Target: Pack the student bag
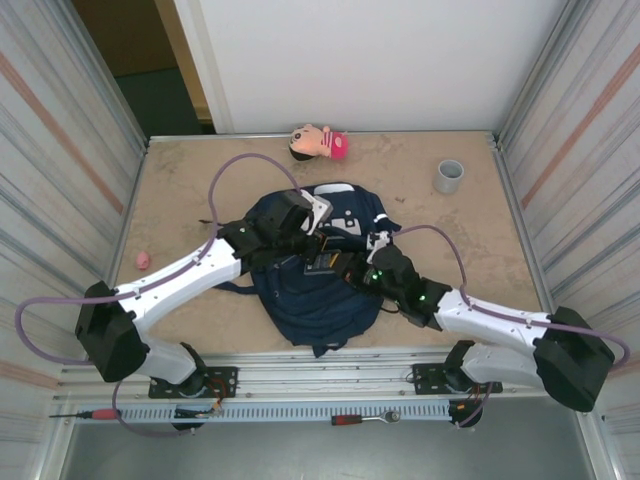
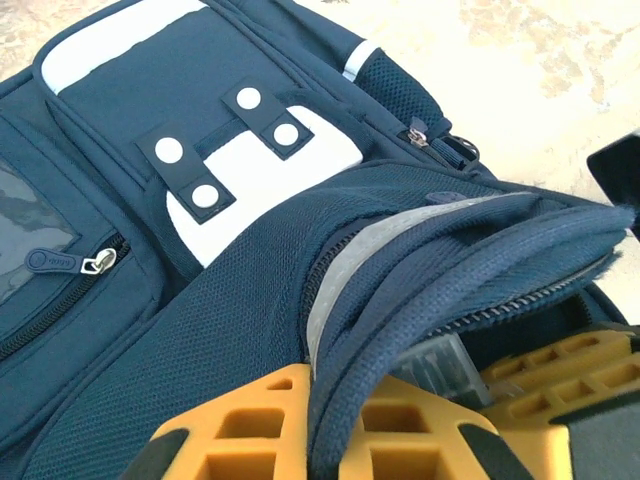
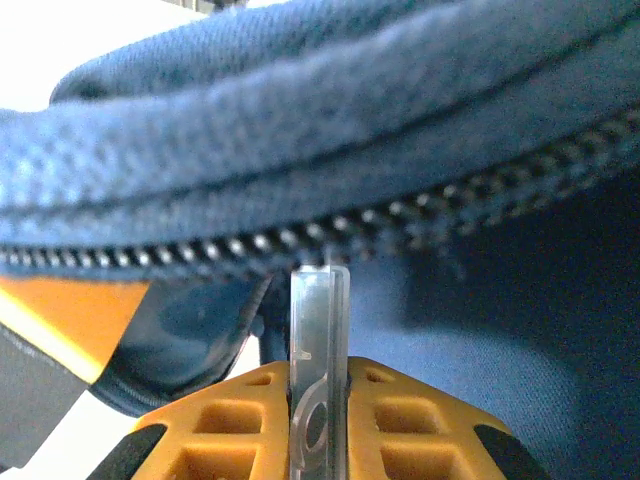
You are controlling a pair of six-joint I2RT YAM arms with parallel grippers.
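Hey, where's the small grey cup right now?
In the top view, the small grey cup stands upright near the far right corner of the tan table, beyond the navy-blue fabric backpack and right of the doll head with a pink cap.

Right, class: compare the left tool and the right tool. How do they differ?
The left tool pinches the bag's rim; the right tool holds a thin clear plastic case. The left tool sits near the white patch; the right tool faces the zip. Both are shut, orange-fingered, over the bag.
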